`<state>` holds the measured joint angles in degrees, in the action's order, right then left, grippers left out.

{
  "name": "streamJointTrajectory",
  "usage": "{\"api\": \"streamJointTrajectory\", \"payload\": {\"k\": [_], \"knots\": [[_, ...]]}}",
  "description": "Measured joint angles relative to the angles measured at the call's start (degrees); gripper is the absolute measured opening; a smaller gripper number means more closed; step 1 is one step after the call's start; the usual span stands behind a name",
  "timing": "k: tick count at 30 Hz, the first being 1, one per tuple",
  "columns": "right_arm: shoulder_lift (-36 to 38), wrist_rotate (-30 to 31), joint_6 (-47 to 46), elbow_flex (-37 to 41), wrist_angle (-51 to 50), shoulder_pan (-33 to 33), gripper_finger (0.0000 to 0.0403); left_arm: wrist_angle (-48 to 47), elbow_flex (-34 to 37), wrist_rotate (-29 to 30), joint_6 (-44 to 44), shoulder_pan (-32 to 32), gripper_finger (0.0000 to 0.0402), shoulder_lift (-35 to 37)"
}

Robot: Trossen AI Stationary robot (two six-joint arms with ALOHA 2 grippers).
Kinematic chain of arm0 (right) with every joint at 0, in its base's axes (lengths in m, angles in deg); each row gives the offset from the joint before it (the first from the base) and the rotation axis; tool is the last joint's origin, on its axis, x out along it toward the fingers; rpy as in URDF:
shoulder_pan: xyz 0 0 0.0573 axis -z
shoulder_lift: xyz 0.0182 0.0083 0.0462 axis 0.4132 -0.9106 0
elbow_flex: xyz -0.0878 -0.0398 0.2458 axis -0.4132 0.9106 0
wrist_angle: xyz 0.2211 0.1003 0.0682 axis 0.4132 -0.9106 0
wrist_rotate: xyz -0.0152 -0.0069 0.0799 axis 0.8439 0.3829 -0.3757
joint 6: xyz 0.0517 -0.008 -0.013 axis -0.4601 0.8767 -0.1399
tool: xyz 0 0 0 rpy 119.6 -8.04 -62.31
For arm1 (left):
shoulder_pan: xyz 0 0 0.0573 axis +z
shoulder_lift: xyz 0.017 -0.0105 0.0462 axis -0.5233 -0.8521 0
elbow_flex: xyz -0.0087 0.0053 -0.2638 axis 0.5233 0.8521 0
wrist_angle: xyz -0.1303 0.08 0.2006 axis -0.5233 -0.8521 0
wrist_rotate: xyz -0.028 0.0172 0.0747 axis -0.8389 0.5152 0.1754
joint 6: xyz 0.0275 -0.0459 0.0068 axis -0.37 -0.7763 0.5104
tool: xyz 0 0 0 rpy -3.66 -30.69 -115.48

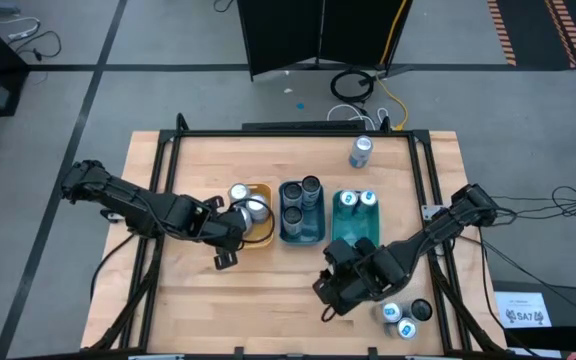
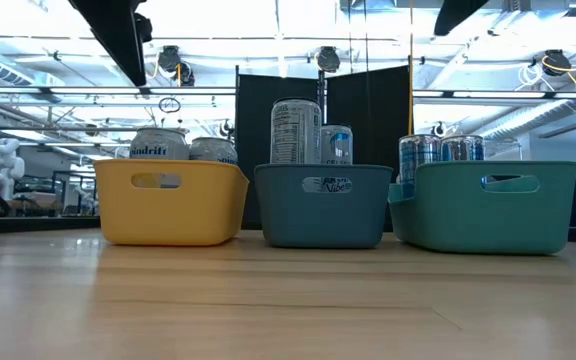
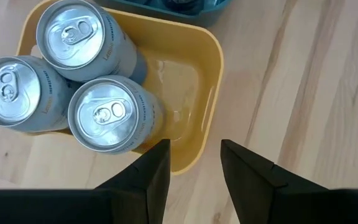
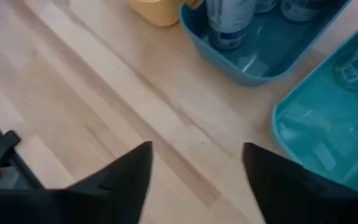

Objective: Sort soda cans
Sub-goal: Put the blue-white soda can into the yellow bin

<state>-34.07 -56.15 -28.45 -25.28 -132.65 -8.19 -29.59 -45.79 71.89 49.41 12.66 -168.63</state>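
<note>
Clearly the three trays split the cans by kind: silver cans (image 3: 114, 115) stand in the yellow tray (image 3: 207, 81), dark ones in the blue tray (image 1: 301, 228), blue-marked ones in the teal tray (image 1: 343, 228). My left gripper (image 3: 191, 165) hovers over the yellow tray's rim, parted and empty, just beside the nearest silver can. My right gripper (image 4: 194, 174) hangs wide and empty above bare tabletop (image 4: 104, 93). I judge its next targets are the loose cans (image 1: 403, 317) near it; one more can (image 1: 360, 152) lies at the far edge.
</note>
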Motion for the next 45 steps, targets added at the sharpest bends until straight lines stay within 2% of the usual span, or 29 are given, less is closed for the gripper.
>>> {"api": "streamJointTrajectory", "payload": {"k": [7,9,15,24,29,33,39,45], "knots": [[0.0,-0.01,2.06,0.0,-1.63,2.25,0.0366,0.27,0.0,-1.04,0.07,0.02,0.0153,0.0],[-0.02,0.0,2.89,0.0,-1.7,2.59,0.0391,0.26,0.0,-1.1,0.29,0.0,0.0153,0.0],[-0.02,0.0,5.38,0.0,-0.54,2.94,0.0382,0.26,0.0,-1.11,0.21,0.0,0.0153,0.0],[-0.04,-0.41,-1.58,0.0,2.51,3.24,0.0382,0.23,0.0,-1.11,-0.6,0.0,0.0153,0.03],[0.08,0.64,-9.45,0.0,-7.11,4.84,0.0382,0.39,0.0,-1.09,-3.2,0.0,0.0153,2.81],[1.25,0.7,-11.87,0.0,-14.44,6.75,0.0381,1.54,0.0,-0.23,-4.79,0.26,0.0153,6.59],[4.51,1.13,-10.25,0.0,-22.89,10.84,0.0381,-1.27,-0.02,3.97,-9.28,2.01,0.0153,12.32],[11.11,5.76,-1.62,0.03,-23.31,17.73,0.0381,-5.9,-0.08,6.55,-13.4,4.62,0.0153,15.17]]}}
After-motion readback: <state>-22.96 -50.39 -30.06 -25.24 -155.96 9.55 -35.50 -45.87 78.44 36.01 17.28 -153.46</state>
